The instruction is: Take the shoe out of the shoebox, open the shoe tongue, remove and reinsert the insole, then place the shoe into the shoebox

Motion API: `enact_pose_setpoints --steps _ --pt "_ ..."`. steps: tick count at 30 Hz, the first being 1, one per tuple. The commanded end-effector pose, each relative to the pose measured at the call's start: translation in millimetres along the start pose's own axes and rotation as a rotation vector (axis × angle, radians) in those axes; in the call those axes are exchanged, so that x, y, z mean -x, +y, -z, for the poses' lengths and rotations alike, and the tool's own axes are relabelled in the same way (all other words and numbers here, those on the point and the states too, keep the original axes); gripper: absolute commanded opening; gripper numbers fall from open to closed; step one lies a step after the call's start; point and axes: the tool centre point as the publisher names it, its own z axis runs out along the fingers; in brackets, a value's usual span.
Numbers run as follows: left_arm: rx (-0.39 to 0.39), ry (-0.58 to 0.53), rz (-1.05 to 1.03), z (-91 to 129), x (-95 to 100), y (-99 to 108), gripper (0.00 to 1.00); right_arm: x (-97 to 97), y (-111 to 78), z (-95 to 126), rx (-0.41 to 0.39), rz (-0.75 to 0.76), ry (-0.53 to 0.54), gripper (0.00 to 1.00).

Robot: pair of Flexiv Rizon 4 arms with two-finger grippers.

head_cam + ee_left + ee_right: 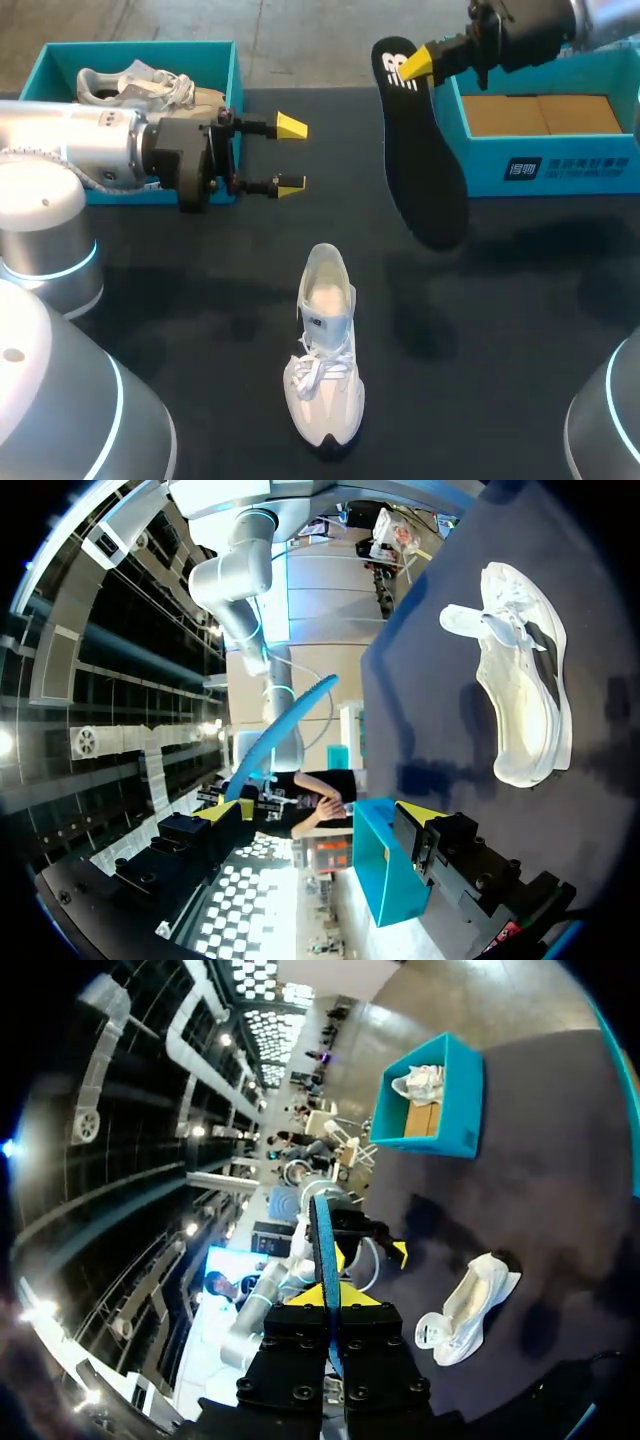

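A white shoe (325, 350) lies on the dark table, toe toward me, its tongue pulled up and its inside bare. Its black insole (420, 150) hangs in the air beside the right shoebox (560, 165), with my right gripper (415, 65) shut on its upper end. In the right wrist view the insole (322, 1250) stands edge-on between my right gripper's (330, 1300) fingers, and the shoe (470, 1310) lies below. My left gripper (290, 155) hovers open and empty in front of the left shoebox (140, 50). The left wrist view has the shoe (520, 680) off to the side of my left gripper (320, 815).
The left teal shoebox holds a second white shoe (140, 90). The right teal shoebox shows only its brown cardboard floor (540, 112). My left arm's base (50, 250) stands at the table's left side.
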Motion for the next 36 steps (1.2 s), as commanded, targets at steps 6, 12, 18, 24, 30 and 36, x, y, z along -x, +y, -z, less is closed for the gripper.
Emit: enact_pose_setpoints --steps 6,12,18,24,30,36 --pt "0.002 -0.002 -0.002 -1 -0.9 0 1.00 -4.6 -1.2 0 0.003 -0.002 -0.011 0.00" --pt "0.002 -0.002 -0.002 -1 -0.9 0 1.00 -2.3 17.9 -9 0.030 -0.014 -0.002 0.00" --pt "0.002 -0.002 -0.002 -1 -0.9 0 1.00 13.4 44.8 -19 0.036 -0.070 0.033 0.00" --pt "0.002 -0.002 -0.002 -1 -0.9 0 1.00 29.6 58.9 -25 0.032 -0.139 0.041 0.00" --pt "0.002 -0.002 -0.002 -1 -0.9 0 1.00 36.7 66.6 -27 0.048 -0.197 0.044 0.00" --pt "0.002 -0.002 -0.002 -1 -0.9 0 1.00 46.8 68.8 -29 0.044 -0.249 0.047 0.00"
